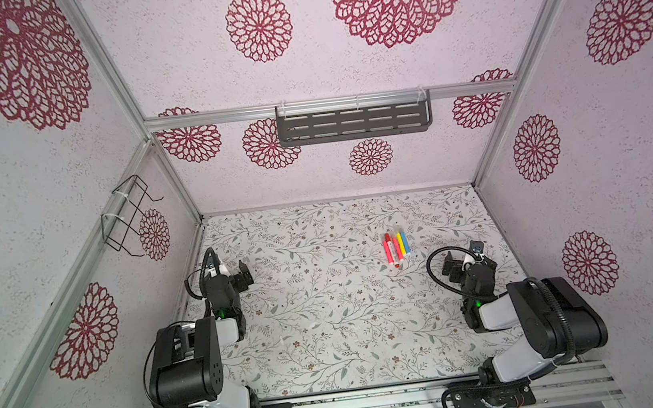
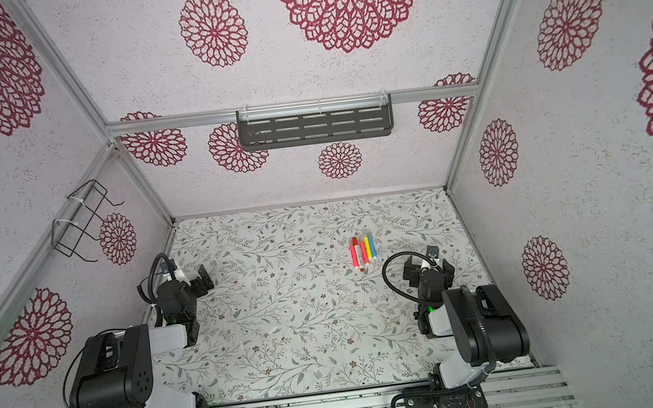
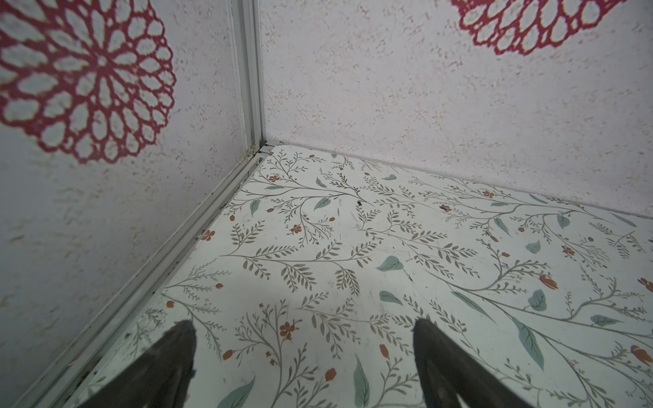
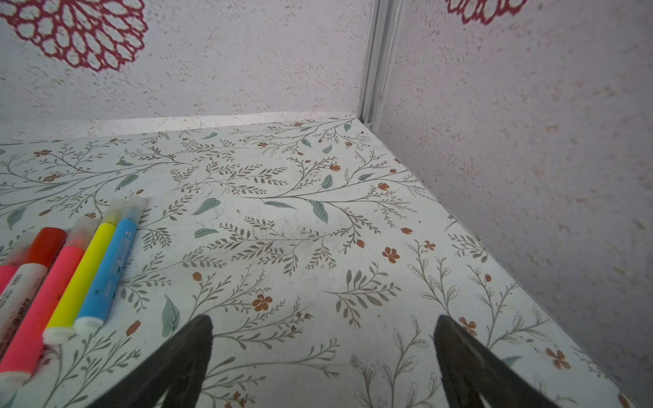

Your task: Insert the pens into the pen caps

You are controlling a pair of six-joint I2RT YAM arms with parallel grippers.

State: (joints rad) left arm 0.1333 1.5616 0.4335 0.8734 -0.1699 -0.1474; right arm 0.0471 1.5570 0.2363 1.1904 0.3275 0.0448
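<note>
Several pens point(image 1: 394, 247) lie side by side on the floral mat point(image 1: 328, 305), right of centre toward the back, as both top views show point(image 2: 362, 253). In the right wrist view the blue pen point(image 4: 106, 272), the yellow pen point(image 4: 83, 275) and a pink pen point(image 4: 42, 307) lie to one side of my jaws. Pale translucent pen caps point(image 4: 136, 206) sit at their far ends, and a red cap point(image 4: 47, 242) lies beside them. Whether the caps are pushed on, I cannot tell. My right gripper point(image 4: 323, 319) is open over bare mat, in front of and to the right of the pens point(image 1: 467, 260). The left gripper point(image 3: 303, 325) is open and empty near the left wall point(image 1: 241, 275).
Small pale bits point(image 1: 312, 324) lie on the mat in the front middle, too small to identify. Patterned walls close in the left, back and right. A dark slotted shelf point(image 1: 353, 123) hangs on the back wall and a wire rack point(image 1: 127, 215) on the left wall.
</note>
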